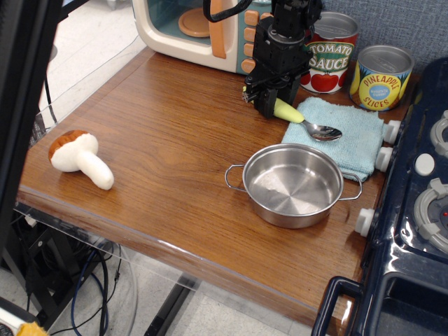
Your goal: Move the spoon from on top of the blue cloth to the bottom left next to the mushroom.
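Observation:
The spoon [309, 123] lies with its metal bowl on the blue cloth [355, 137] at the back right, and its pale yellow-green handle reaches left past the cloth's edge. My black gripper [267, 105] is down at the handle's left end, with its fingers closed on it. The spoon's bowl still rests on the cloth. The plush mushroom [78, 157], with a brown-orange cap and a white stem, lies at the table's front left, far from the gripper.
A steel pot [292, 183] stands just in front of the cloth. A tomato sauce can [330, 52] and a pineapple can [381, 77] stand behind it. A toy microwave [183, 24] is at the back, and a dark blue toy stove [420, 210] runs along the right edge.

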### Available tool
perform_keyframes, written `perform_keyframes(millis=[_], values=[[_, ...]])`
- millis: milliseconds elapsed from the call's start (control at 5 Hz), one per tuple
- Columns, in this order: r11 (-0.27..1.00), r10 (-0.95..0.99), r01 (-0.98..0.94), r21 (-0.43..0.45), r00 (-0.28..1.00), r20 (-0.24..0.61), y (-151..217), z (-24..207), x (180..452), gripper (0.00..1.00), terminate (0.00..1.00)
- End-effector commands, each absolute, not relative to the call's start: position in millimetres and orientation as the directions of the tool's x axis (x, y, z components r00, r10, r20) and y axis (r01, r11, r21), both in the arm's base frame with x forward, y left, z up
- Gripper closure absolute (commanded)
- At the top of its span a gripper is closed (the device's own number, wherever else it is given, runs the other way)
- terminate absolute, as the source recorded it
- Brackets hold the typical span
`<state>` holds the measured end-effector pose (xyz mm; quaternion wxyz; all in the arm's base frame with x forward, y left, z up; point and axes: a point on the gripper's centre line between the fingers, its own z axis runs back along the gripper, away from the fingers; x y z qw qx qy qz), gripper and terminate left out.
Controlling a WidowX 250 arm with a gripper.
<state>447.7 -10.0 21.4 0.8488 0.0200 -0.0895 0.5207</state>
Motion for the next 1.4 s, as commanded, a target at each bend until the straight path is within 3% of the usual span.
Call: perform_keyframes(millis=[0,400,600,1000,1200], values=[[0.48,0.874,-0.854,-0.2,0.447,0.19,-7.1,90.4,460.6,1.0,0.0],[0.63,0.776,-0.742,-0.228,0.588,0.229,20.6,131.5,423.0,1.0,0.0],[0.744,0.668,-0.637,-0.2,0.709,0.226,49.4,135.7,404.9,1.0,0.0],[0.865,0.502,-0.487,-0.123,0.836,0.221,107.1,123.7,362.1,1.0,0.0],[0.933,0.361,-0.353,-0.075,0.906,0.222,109.6,109.3,352.8,1.0,0.0]])
